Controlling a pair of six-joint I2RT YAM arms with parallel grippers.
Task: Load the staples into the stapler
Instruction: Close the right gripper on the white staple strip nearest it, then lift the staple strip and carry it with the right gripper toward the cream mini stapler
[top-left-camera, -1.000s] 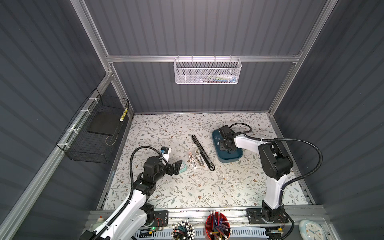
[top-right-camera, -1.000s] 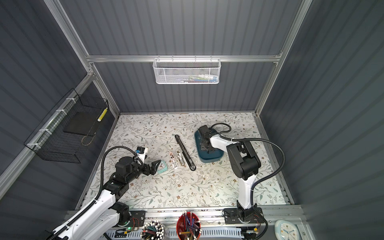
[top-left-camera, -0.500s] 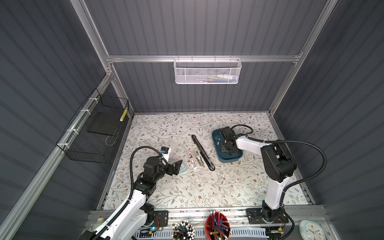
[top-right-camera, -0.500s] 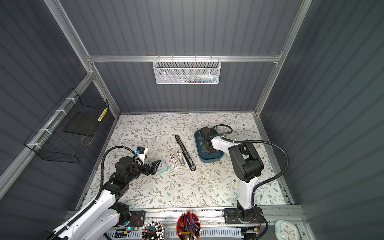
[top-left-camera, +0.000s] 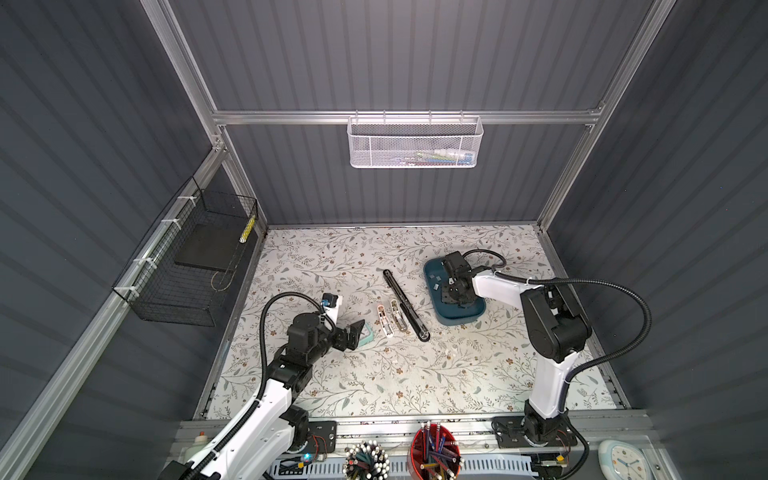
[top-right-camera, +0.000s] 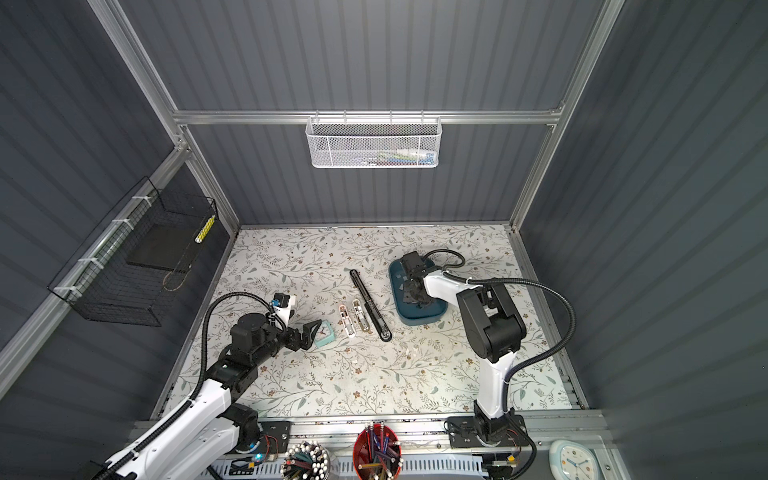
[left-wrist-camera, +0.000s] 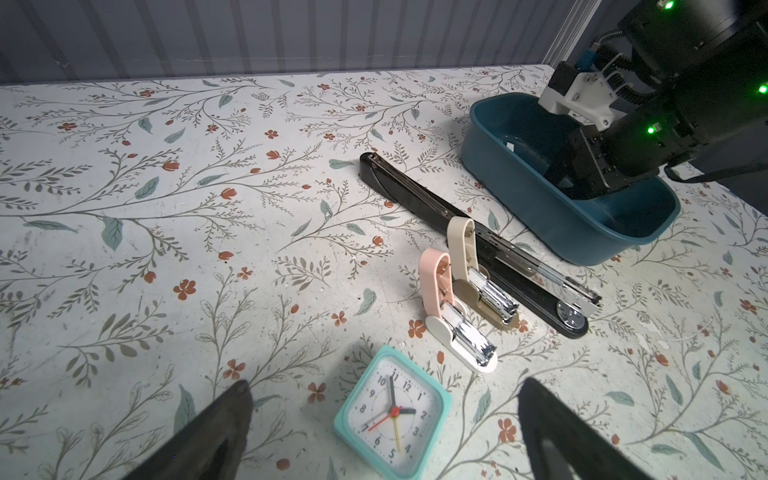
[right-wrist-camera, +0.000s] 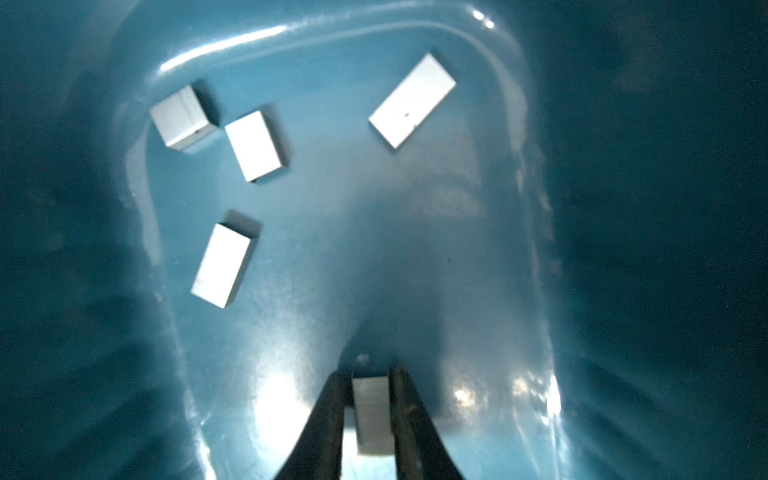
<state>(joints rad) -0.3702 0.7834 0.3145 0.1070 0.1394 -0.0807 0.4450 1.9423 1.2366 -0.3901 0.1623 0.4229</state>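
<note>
We're clamping the right end effector (right-wrist-camera: 370, 376) on one staple strip (right-wrist-camera: 372, 411), fingers pressing both its sides, low inside the blue tray (right-wrist-camera: 519, 124). Four more staples (right-wrist-camera: 253, 145) are lying loose on the tray floor. We're holding the left end effector (left-wrist-camera: 384, 388) released, spread wide over the clock (left-wrist-camera: 392, 419). Three staplers (left-wrist-camera: 457, 328) are lying opened on the surface (left-wrist-camera: 166, 208) beside the tray.

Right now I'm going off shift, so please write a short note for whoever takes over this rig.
Left pincer: open, empty, by the teal square clock.
Right pincer: shut on one grey metal staple strip inside the teal plastic tub; four more strips lie loose there.
The pink stapler, beige stapler and long black stapler lie opened on the floral table.
Done: strip gripped. Left: lift it, load a stapler.
</note>
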